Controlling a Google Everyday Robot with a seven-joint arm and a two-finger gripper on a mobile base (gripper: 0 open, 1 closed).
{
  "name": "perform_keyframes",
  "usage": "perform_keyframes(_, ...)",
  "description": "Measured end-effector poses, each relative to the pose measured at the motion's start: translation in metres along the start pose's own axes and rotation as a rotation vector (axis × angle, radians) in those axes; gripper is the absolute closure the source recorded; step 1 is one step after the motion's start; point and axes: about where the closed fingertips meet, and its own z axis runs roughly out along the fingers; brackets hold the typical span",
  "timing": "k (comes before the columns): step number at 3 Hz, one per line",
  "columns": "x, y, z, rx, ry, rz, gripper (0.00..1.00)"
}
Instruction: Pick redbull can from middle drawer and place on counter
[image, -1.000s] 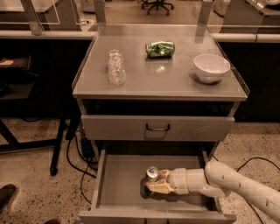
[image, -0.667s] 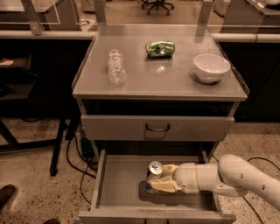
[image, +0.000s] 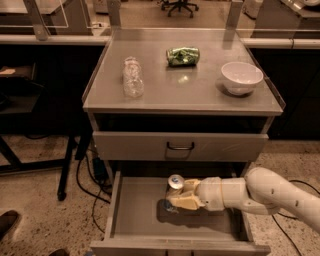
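The redbull can (image: 174, 183) shows its shiny silver top above the floor of the open middle drawer (image: 135, 210). My gripper (image: 181, 194) reaches in from the right, and its cream fingers (image: 186, 201) are shut on the can, hiding most of the can's body. The can appears raised a little, with a shadow on the drawer floor beneath it. The counter (image: 180, 92) is the grey metal top of the cabinet, above the drawers.
On the counter lie a clear plastic bottle (image: 133, 77) at left, a crushed green can (image: 183, 55) at the back, and a white bowl (image: 241, 77) at right. A closed drawer with a dark loop handle (image: 180, 146) sits just above the open one. Cables trail on the floor at left.
The gripper with the can has risen slightly inside the drawer, and the arm has lifted.
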Motion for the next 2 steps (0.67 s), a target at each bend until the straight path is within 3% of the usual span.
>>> perform_keyframes(2, -0.085, -0.005, -0.031, 0.0, 0.004, -0.06, 1.0)
